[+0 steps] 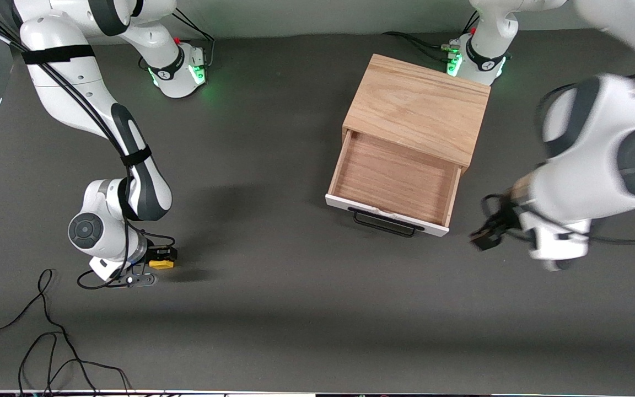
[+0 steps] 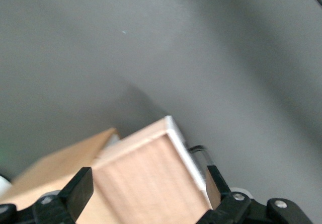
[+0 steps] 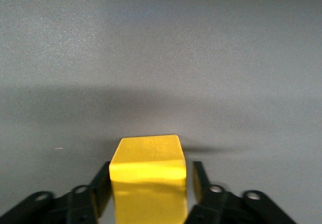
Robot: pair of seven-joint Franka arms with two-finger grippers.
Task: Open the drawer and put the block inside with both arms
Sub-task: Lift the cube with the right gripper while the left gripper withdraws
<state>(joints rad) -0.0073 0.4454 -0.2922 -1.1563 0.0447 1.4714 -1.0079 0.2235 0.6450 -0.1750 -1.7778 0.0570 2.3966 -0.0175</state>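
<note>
Fingers point(image 3: 103, 183) of the right gripper point(image 1: 159, 259) stand on either side of the block point(image 1: 161, 264), low at the table point(image 1: 273, 309) toward the right arm's end, well apart from the drawer point(image 1: 392, 179); whether they press it yet I cannot tell. The drawer is pulled out of its cabinet point(image 1: 419, 105), wood floor bare, so the pick looks like the step in hand. To do it well, I would squeeze squarely on two flat faces, lift straight, then carry high over the white front. Right arm is folded down, elbow raised. Left gripper point(image 1: 485, 234) hovers over the table beside the drawer's corner, fingers point(image 2: 80, 189) spread apart.
</note>
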